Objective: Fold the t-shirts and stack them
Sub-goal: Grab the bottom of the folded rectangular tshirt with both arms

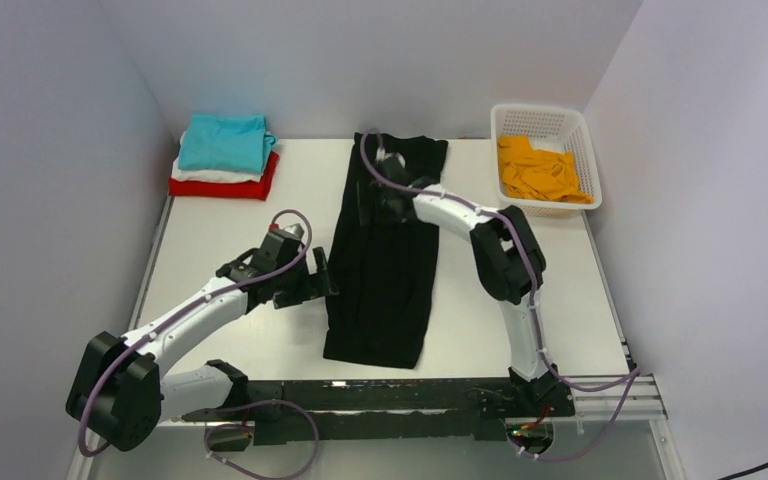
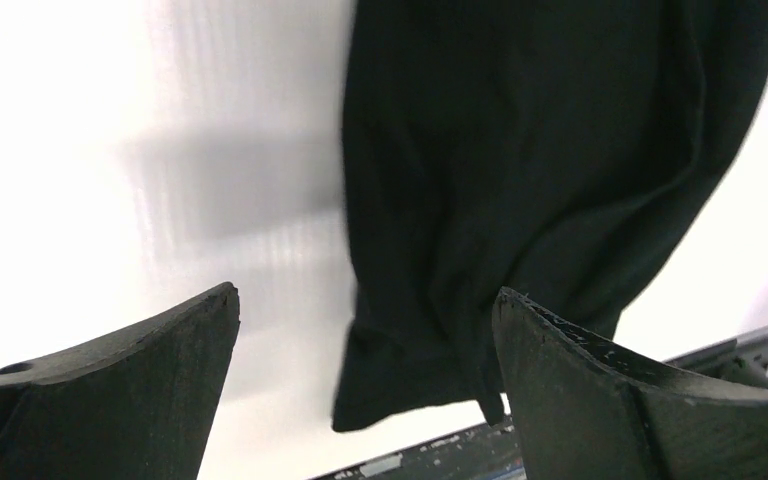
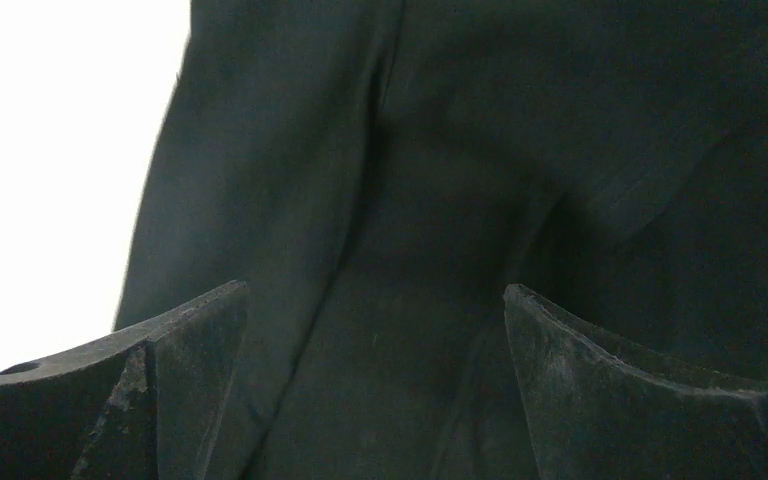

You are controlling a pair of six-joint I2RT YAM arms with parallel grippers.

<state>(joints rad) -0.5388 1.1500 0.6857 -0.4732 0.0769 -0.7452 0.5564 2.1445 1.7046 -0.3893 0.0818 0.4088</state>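
At left edge of black t-shirt [image 1: 385,285]: left gripper [image 2: 365,298] spread wide, empty; right gripper [image 3: 375,290] over shirt's far half, same.

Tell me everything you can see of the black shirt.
The black shirt is soft, plain, matte cloth, folded lengthwise into a long narrow strip with lengthwise creases. It lies flat on the white table, mid-table, running from the far edge almost to the near edge. The left hand, open, is at its left edge near the front. The right hand, open, is over its far part. Neither grips it; whether either touches it cannot be told.
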